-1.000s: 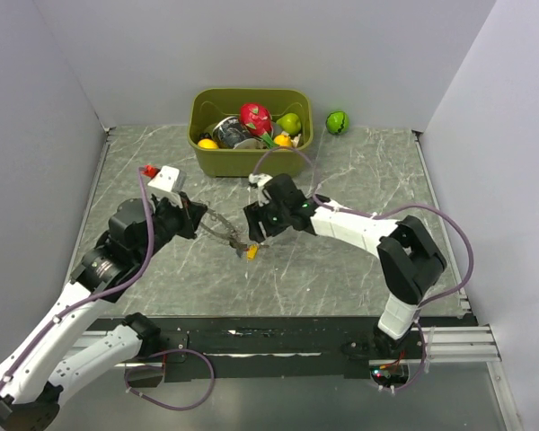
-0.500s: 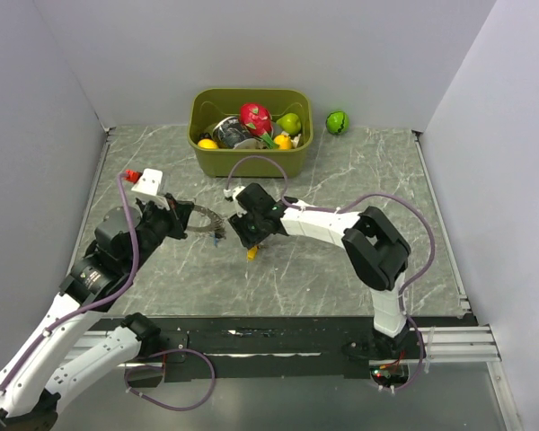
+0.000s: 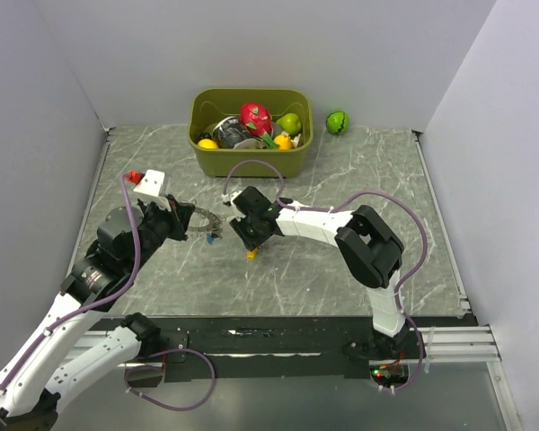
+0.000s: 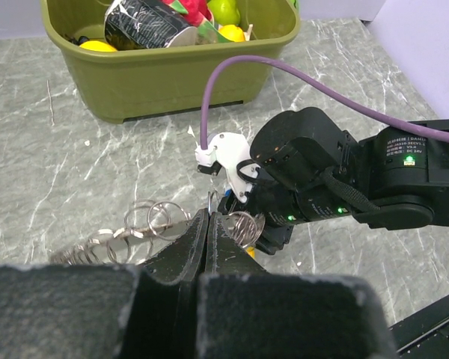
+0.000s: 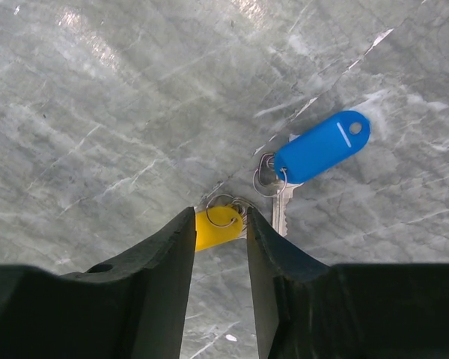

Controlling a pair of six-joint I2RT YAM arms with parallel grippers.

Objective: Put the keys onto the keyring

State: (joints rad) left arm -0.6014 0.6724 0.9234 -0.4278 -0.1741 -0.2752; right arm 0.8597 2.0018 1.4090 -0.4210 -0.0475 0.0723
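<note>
My left gripper [image 3: 196, 226] is shut on the keyring [image 3: 207, 218], a thin grey ring that shows in the left wrist view as a run of small metal loops [image 4: 138, 224] beside the pinched fingertips [image 4: 208, 218]. Just to its right, my right gripper [image 3: 250, 242] points down at the table. In the right wrist view its jaws stand part open on either side of the yellow key [image 5: 215, 228]. The blue key [image 5: 322, 146], with its silver blade, lies just beyond on the marble. From above, the yellow key [image 3: 251, 254] shows under the right gripper.
An olive bin [image 3: 251, 162] holding toy fruits and a can stands at the back centre. A green ball [image 3: 338, 121] lies to its right by the back wall. Grey walls close both sides of the table.
The right gripper has moved left and down over the yellow key, and its jaws have narrowed around it. The left arm drew back to the left with the keyring, then held still.
</note>
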